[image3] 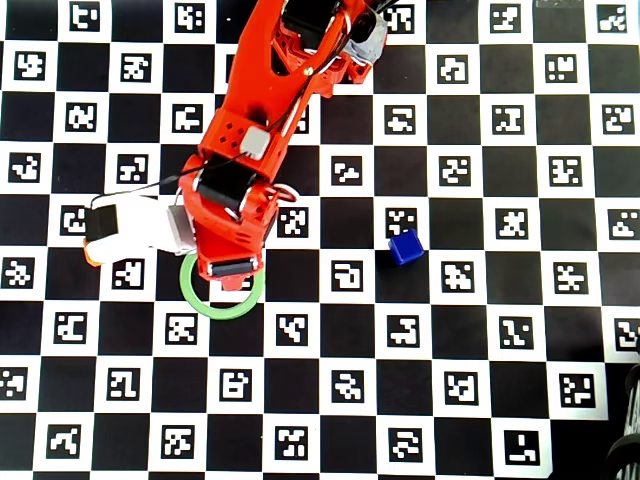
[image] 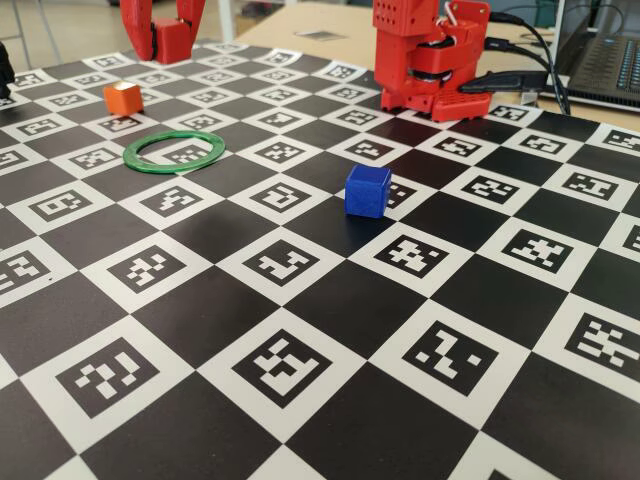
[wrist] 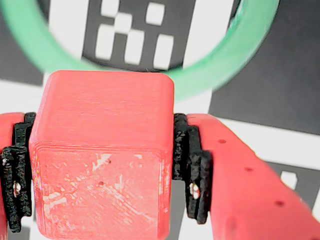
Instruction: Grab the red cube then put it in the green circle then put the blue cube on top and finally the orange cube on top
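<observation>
Whole board (image: pixel 300 330) is a black-and-white checkerboard with a marker tag in every white square. Laptop (image: pixel 605 65) and some black cables (image: pixel 520 75) sit past its far right edge.

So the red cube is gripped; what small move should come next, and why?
Probably carry it forward a little and lower it into the green circle. In the wrist view the pincer is shut on the red cube, with the ring's open centre just beyond it. In the fixed view the cube hangs above the board, behind the ring, so it is not yet over the target.
</observation>
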You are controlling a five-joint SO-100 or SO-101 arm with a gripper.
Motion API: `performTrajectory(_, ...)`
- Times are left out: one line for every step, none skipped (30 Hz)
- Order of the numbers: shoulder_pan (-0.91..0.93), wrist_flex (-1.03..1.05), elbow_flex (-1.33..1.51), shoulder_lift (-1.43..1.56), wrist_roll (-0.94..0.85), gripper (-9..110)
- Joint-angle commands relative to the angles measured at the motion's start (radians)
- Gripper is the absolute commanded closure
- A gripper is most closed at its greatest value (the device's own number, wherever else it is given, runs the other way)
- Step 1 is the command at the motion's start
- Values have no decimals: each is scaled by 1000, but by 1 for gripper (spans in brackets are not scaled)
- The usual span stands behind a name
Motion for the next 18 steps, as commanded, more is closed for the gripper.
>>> performTrajectory(18,-38,-37,-3,-2,94)
performTrajectory(18,-43,-37,-15,-6,94)
performTrajectory(20,-52,-37,-28,-8,94)
performTrajectory(20,-63,-35,-40,-6,94)
performTrajectory(21,-71,-34,-51,-3,94)
performTrajectory(25,-80,-34,-60,3,94)
performTrajectory(26,-86,-35,-69,12,94)
performTrajectory(26,-92,-35,-75,20,94)
performTrajectory(26,-97,-34,-81,28,94)
performTrajectory(26,-101,-31,-86,34,94)
performTrajectory(26,-107,-29,-89,40,94)
performTrajectory(26,-117,-23,-91,48,94)
performTrajectory(26,-126,-18,-92,55,94)
performTrajectory(26,-135,-14,-94,63,94)
performTrajectory(26,-143,-6,-95,71,94)
performTrajectory(25,-150,2,-97,80,94)
performTrajectory(23,-158,11,-97,89,94)
performTrajectory(20,-166,21,-95,98,94)
